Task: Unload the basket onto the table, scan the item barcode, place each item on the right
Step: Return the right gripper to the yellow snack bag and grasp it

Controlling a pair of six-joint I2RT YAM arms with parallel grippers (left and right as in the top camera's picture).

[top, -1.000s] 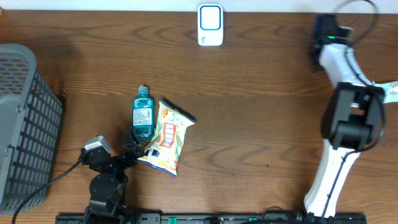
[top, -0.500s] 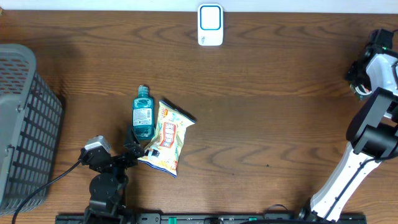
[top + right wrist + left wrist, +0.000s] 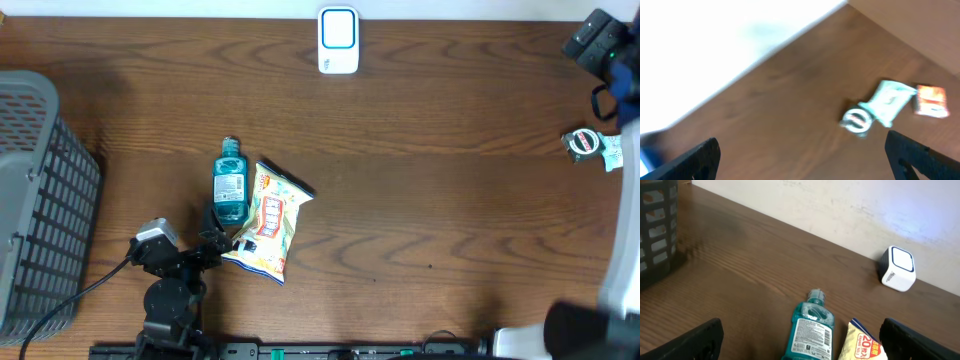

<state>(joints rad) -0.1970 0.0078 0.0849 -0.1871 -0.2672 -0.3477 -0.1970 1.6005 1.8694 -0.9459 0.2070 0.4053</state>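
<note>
A teal mouthwash bottle point(image 3: 230, 182) lies label up on the wooden table, its barcode showing in the left wrist view point(image 3: 810, 331). A yellow snack bag point(image 3: 268, 220) lies against its right side point(image 3: 865, 343). The white barcode scanner point(image 3: 339, 40) stands at the far edge point(image 3: 898, 268). My left gripper point(image 3: 225, 232) is open well above the table, in front and to the left of the bottle's base, holding nothing point(image 3: 805, 351). My right gripper point(image 3: 807, 165) is open and empty, high above a small green-white packet with a round roll point(image 3: 879, 106), which lies at the right edge point(image 3: 590, 146).
A grey slatted basket point(image 3: 40, 190) stands at the left edge point(image 3: 657, 227). An orange packet point(image 3: 931, 100) lies just beyond the green-white one. The right arm point(image 3: 600, 40) reaches past the table's far right corner. The right wrist view is blurred.
The right arm swung from over the right side of the table out to the far right corner, its jaws opening. The small packet now shows on the table. The left arm stayed still.
</note>
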